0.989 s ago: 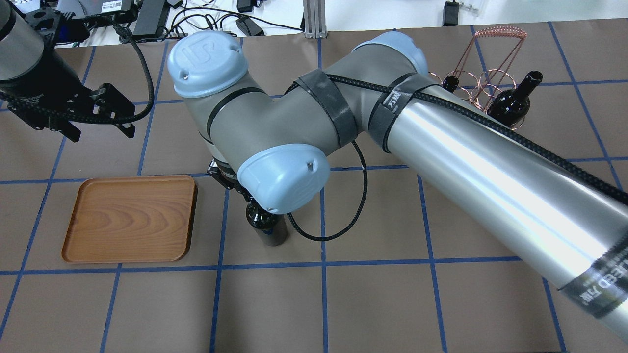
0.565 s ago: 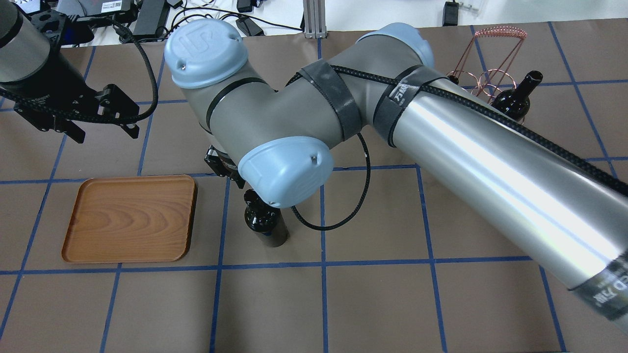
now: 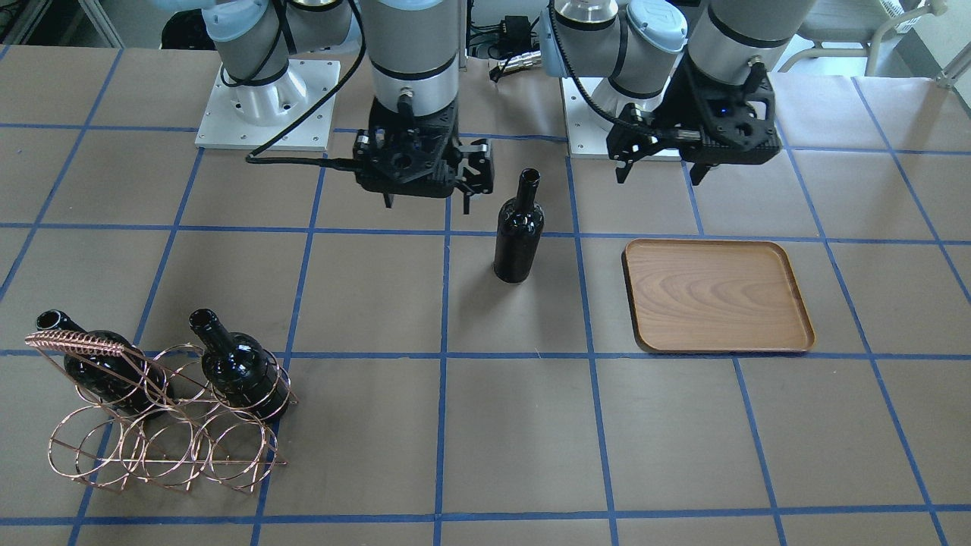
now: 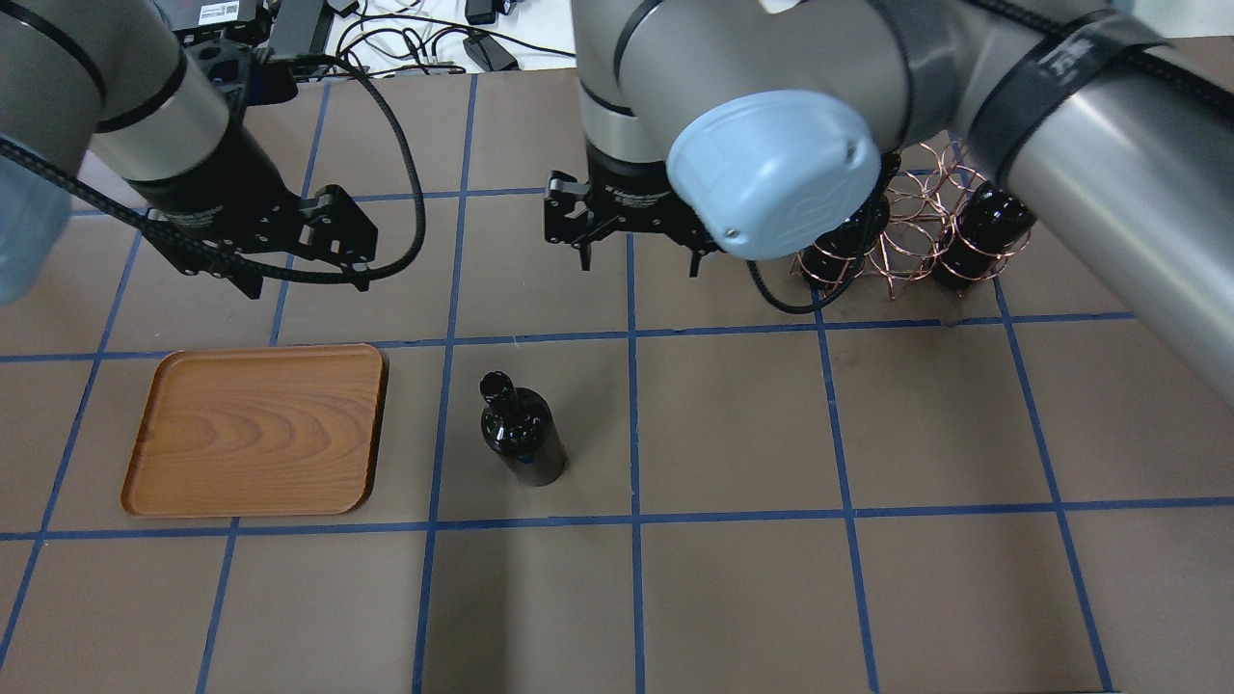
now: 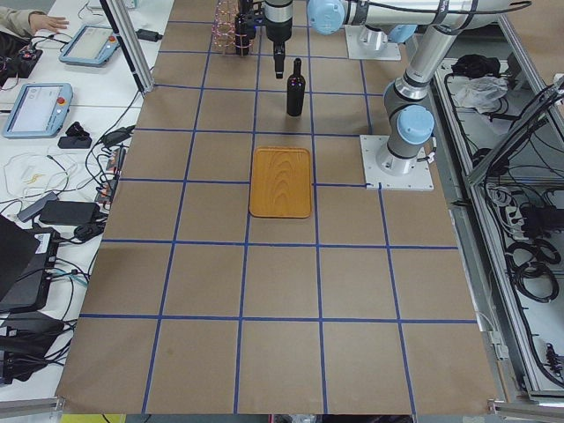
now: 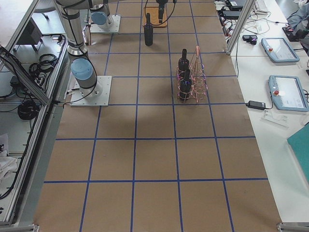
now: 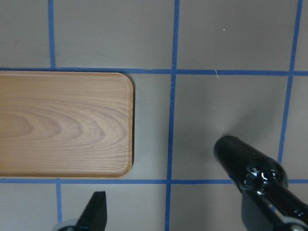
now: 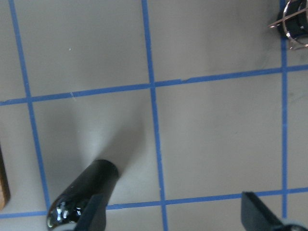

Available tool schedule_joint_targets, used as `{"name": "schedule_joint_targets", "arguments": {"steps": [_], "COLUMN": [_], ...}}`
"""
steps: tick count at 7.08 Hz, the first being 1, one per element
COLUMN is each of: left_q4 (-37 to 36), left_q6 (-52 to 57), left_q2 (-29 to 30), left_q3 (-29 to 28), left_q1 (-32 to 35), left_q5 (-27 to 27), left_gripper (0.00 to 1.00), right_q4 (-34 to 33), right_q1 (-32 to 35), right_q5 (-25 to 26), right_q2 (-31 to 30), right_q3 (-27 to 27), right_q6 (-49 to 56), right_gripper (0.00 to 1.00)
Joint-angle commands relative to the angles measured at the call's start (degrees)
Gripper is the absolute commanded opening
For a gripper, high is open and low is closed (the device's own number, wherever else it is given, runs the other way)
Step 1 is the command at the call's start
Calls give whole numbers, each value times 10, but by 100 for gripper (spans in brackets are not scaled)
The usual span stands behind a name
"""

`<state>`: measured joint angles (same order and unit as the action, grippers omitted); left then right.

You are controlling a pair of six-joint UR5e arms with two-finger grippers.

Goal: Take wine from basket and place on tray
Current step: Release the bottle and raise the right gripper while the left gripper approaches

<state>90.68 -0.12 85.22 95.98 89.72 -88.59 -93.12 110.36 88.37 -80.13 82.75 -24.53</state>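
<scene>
One wine bottle (image 4: 521,434) stands upright and free on the table to the right of the wooden tray (image 4: 255,429); it also shows in the front view (image 3: 520,235). The tray (image 3: 717,296) holds nothing. My right gripper (image 4: 638,262) is open and empty, above the table beyond the bottle. My left gripper (image 4: 308,280) is open and empty, beyond the tray's far edge. The copper wire basket (image 3: 152,425) holds two more bottles (image 3: 102,371) (image 3: 239,371). The left wrist view shows the tray (image 7: 62,125) and the standing bottle (image 7: 255,173) below.
The basket (image 4: 911,207) sits at the far right of the table, partly behind my right arm's elbow (image 4: 771,173). Blue tape lines grid the brown table. Cables and power bricks (image 4: 386,39) lie past the far edge.
My right arm has pulled back from the standing bottle, up and toward the far right, leaving it free. My left gripper has moved right, toward the tray's far edge.
</scene>
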Motion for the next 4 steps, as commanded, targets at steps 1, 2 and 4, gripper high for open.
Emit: {"name": "schedule_joint_targets", "arguments": {"steps": [1, 2, 4], "left_q4": [-16, -35, -69], "left_q6": [-36, -37, -66], "left_q2": [6, 8, 17], "left_q3": [25, 35, 64], "left_q1": [48, 68, 106], "left_q5": [64, 68, 66], "left_gripper": [100, 100, 99], "right_q4": [60, 62, 60], "right_q1": [-115, -151, -160], "right_q5": [-1, 4, 8], "right_q2": [-50, -63, -76], "right_q3": [1, 3, 2], "right_q6": [154, 191, 194], "right_gripper": [100, 100, 100]}}
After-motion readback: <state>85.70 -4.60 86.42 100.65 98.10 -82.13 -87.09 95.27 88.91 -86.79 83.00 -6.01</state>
